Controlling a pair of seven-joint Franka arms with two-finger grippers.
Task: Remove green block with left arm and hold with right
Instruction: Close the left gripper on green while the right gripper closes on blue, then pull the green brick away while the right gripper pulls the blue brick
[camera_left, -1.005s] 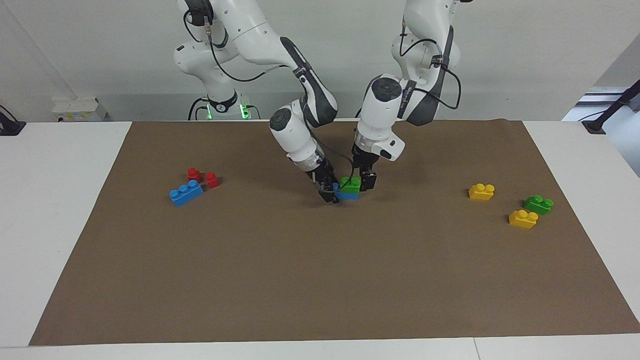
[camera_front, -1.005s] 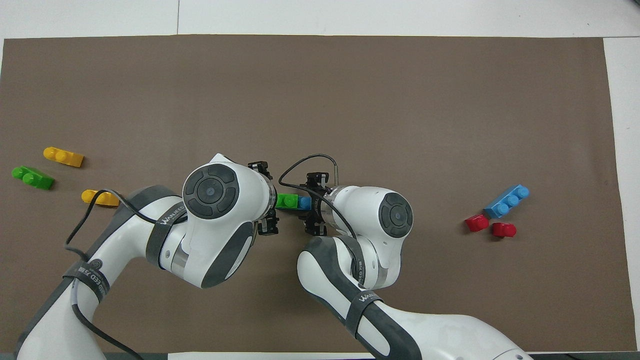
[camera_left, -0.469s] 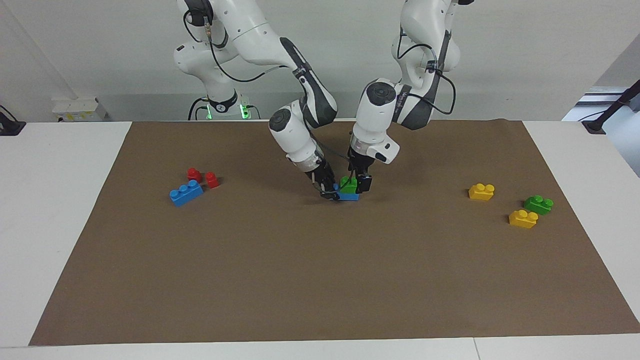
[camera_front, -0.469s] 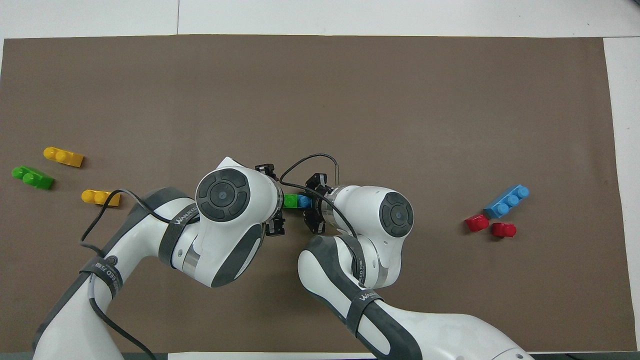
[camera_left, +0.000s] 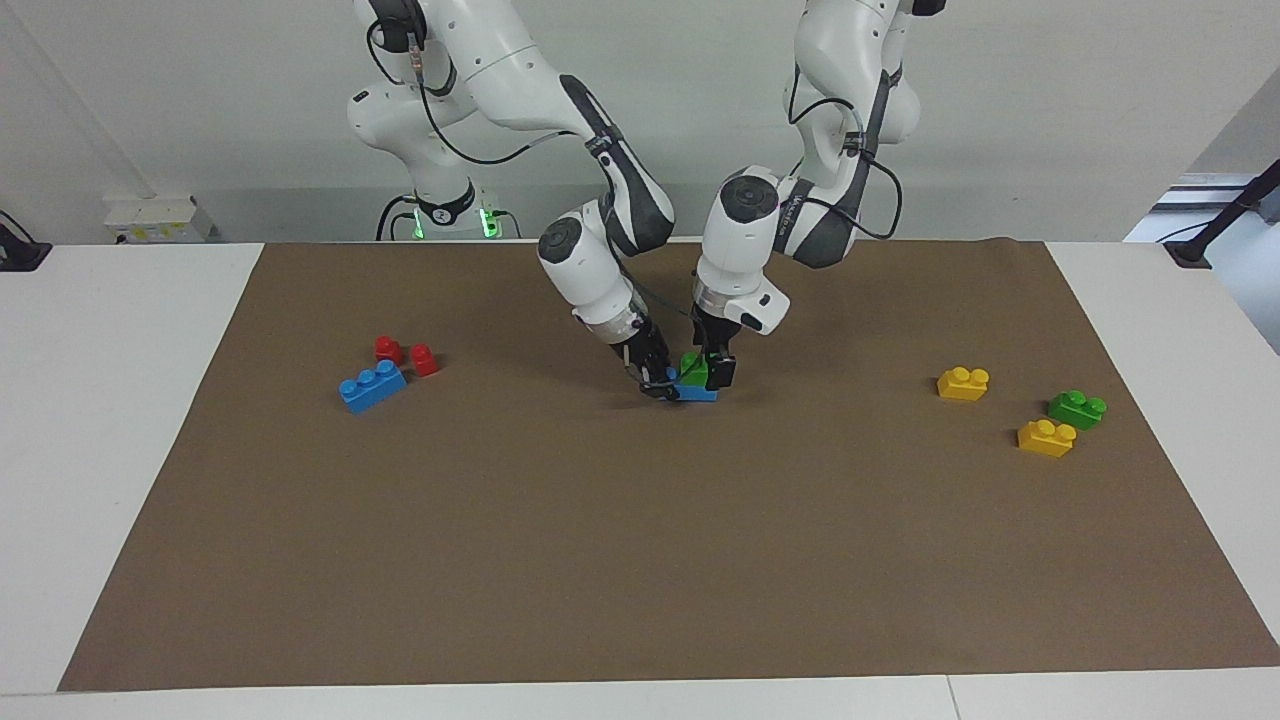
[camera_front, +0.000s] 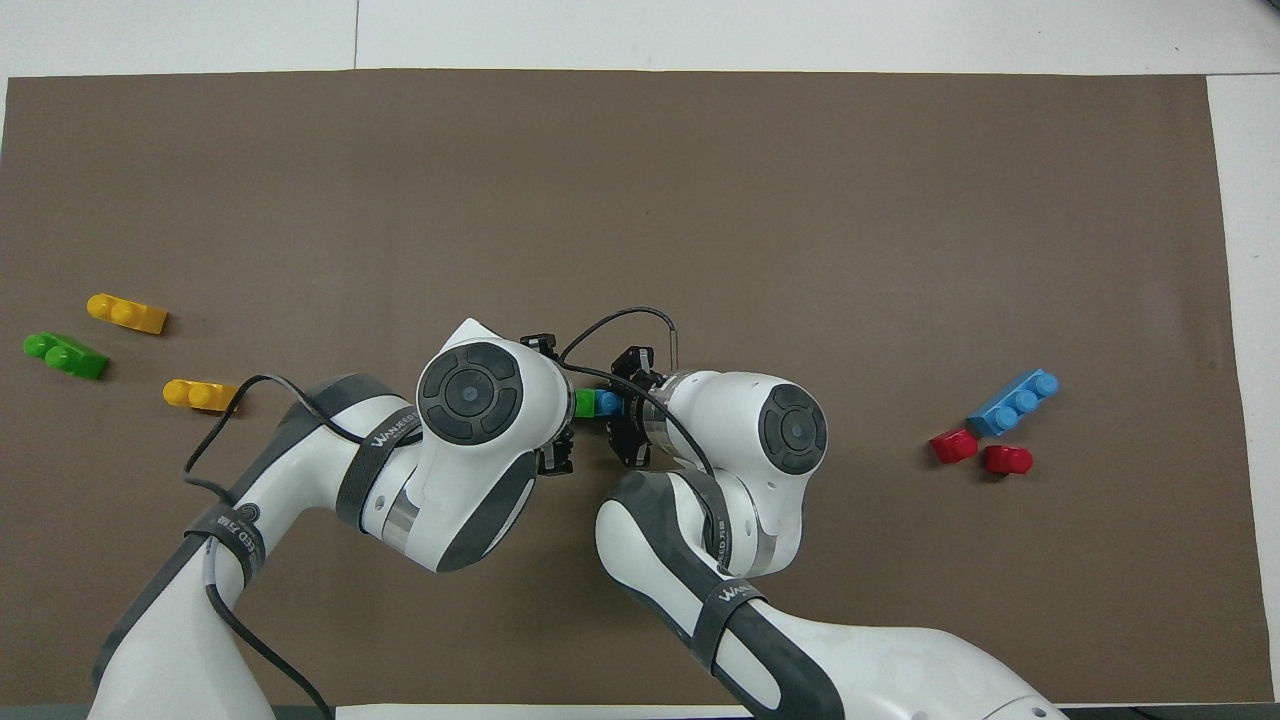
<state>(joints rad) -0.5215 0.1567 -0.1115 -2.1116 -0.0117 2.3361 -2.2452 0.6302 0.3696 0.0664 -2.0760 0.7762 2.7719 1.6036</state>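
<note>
Spare green brick (camera_left: 1077, 408) and two yellow bricks (camera_left: 963, 383) lying toward left arm's end of brown mat (camera_left: 640, 560); long blue brick (camera_left: 372, 386) and red pieces (camera_left: 405, 354) lying toward right arm's end. Green block (camera_left: 692, 367) sitting on blue block (camera_left: 696, 392) mid-mat. Left gripper (camera_left: 712, 368) open just above green block; right gripper (camera_left: 657, 383) pinching blue block.

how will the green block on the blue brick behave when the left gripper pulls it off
The green block looks like rigid moulded plastic, so it should probably keep its shape. It sits stacked on the blue brick, so it may come free abruptly. Being small, it is likely light for the left gripper.
</note>
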